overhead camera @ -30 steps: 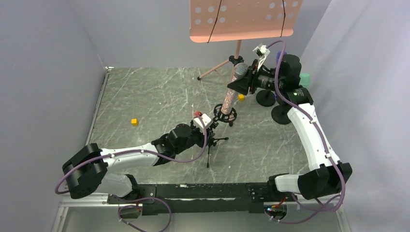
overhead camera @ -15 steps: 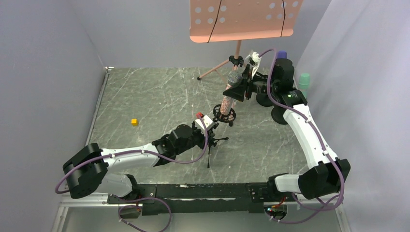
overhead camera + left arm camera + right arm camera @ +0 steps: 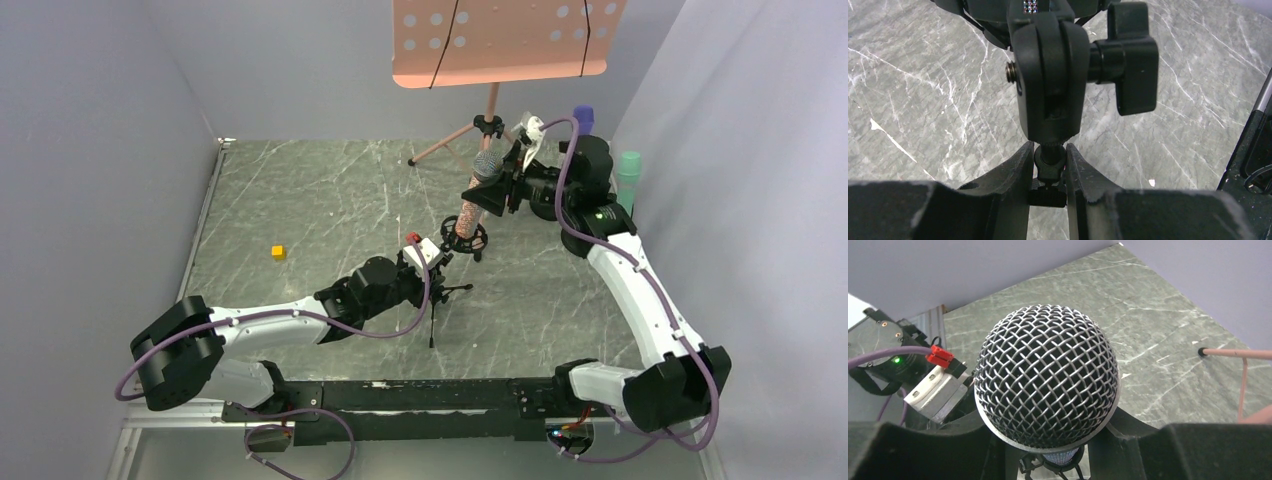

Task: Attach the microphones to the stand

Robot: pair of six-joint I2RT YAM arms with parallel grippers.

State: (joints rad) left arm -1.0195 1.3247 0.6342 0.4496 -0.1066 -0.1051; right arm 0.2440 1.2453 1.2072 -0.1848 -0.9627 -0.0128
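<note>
The glittery pinkish-brown microphone (image 3: 470,207) stands tilted with its lower end in the black ring mount (image 3: 466,238) of a small tripod stand (image 3: 434,300). My right gripper (image 3: 497,192) is shut on it just below its silver mesh head (image 3: 1046,382), which hides the grip. My left gripper (image 3: 1050,167) is shut on the stand's thin neck, under its clamp joint (image 3: 1050,90) and knob (image 3: 1128,57). The purple microphone (image 3: 583,118) and the mint-green microphone (image 3: 628,170) stand upright behind my right arm.
A pink music stand (image 3: 500,40) with spread legs (image 3: 440,148) stands at the back. A yellow cube (image 3: 278,253) lies on the marble floor at the left. Black round bases (image 3: 580,240) sit by the right wall. Grey walls close both sides.
My right gripper has carried the glittery microphone left and down, setting its lower end into the ring mount. The purple and mint-green microphones have come further into view. My left gripper has closed further, staying in place.
</note>
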